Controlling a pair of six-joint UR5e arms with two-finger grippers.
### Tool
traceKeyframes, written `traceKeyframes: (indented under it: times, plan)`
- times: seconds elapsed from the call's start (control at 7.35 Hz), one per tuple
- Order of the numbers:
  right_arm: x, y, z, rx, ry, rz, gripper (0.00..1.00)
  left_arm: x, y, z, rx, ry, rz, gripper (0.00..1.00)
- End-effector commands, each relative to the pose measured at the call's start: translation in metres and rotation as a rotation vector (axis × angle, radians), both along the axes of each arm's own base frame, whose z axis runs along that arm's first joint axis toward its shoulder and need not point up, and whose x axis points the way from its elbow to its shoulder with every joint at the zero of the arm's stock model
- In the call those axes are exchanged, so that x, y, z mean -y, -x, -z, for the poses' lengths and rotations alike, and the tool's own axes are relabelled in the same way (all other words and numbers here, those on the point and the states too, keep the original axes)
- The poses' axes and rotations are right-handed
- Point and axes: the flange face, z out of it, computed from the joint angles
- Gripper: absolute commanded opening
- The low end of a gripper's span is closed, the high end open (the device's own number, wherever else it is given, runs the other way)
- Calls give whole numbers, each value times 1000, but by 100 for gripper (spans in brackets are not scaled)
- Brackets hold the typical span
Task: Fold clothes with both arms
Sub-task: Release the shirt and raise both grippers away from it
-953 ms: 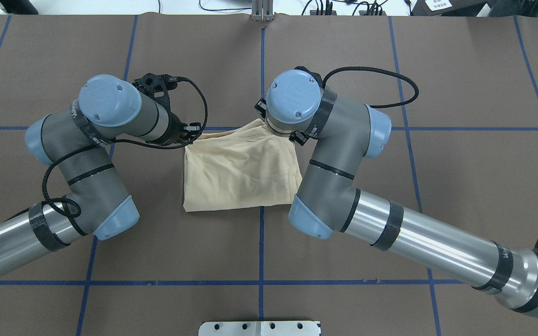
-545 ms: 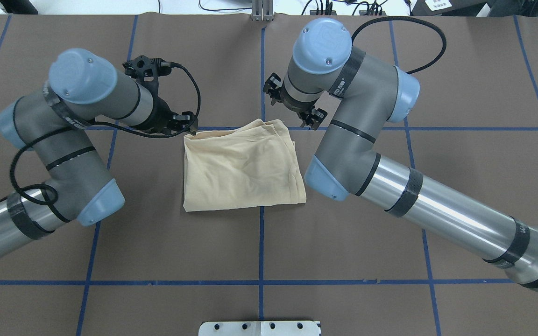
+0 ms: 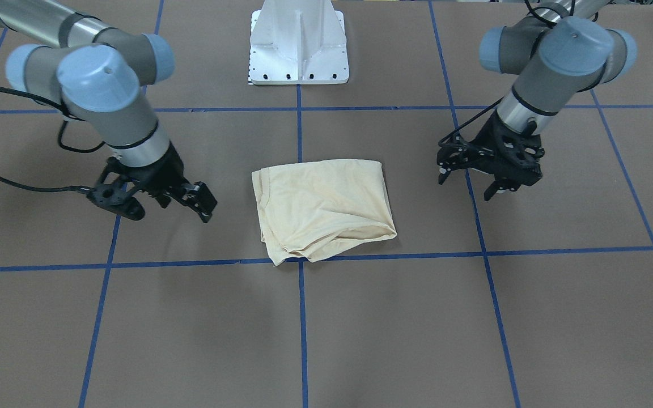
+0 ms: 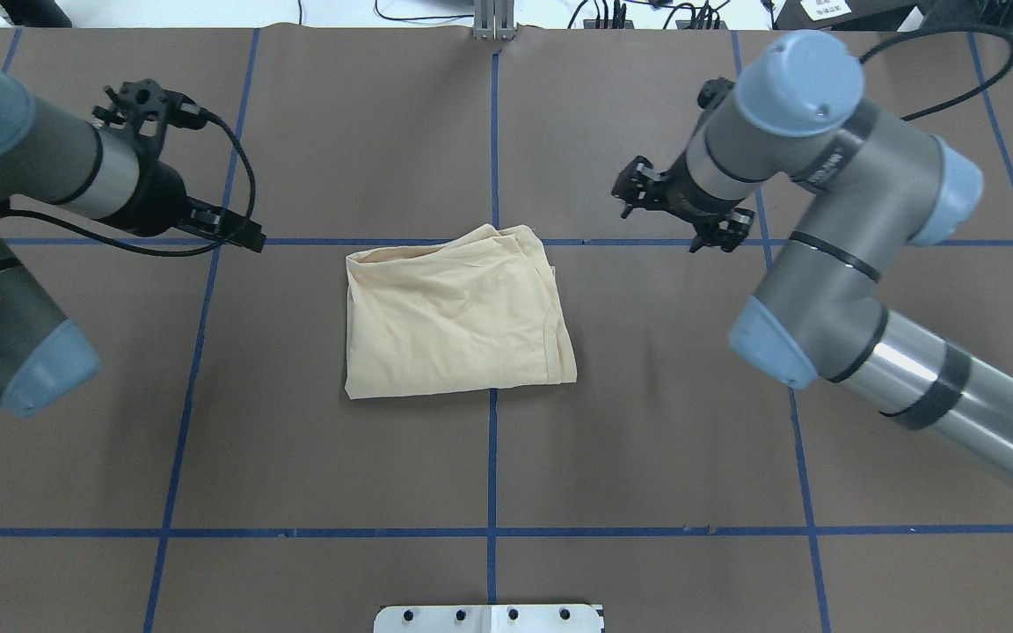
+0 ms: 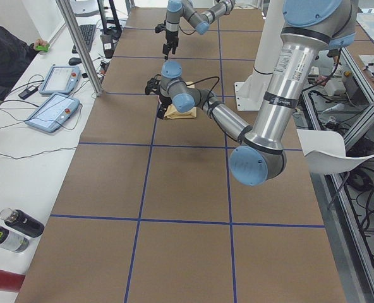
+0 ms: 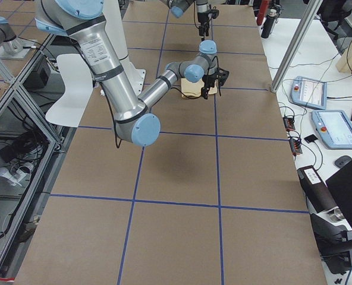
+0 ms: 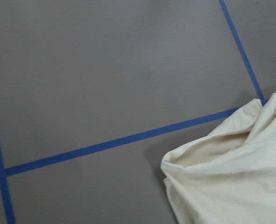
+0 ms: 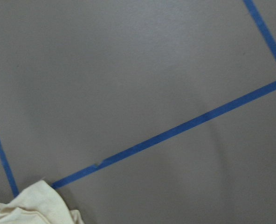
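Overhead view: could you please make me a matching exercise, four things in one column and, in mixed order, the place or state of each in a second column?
Things:
1. T-shirt
2. left gripper
3. right gripper
4. white pedestal base

Place or state in the overhead view:
A. at the bottom edge, in the middle
B. open and empty, above bare table on the view's right of the cloth
C. folded, lying flat at the middle of the table
D. open and empty, above bare table on the view's left of the cloth

Pairs: 1-C, 2-D, 3-B, 4-A.
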Motion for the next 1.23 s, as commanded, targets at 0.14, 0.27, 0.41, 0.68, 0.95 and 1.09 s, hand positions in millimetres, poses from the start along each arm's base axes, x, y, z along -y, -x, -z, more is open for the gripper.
traceKeyframes:
  times: [0.14,0.27,0.41,0.68,0.95,1.09]
  plan:
    - [-34,-185,-155,-117,-175,243,100,30,170,-79,152,-156,-97,100]
    - [-41,-249,-200,-123,-227,318,100,33,210,-99,210,-179,-121,100]
    - [-54,-306,-244,-148,-263,359,100,23,250,-132,248,-173,-116,100]
    - [-68,-375,-333,-140,-315,461,100,-10,301,-189,276,-109,-94,100]
    - [-93,-410,-374,-90,-289,439,100,-63,320,-237,217,6,-79,100]
    - [-104,-424,-380,-107,-273,412,100,-64,320,-268,222,65,-91,100]
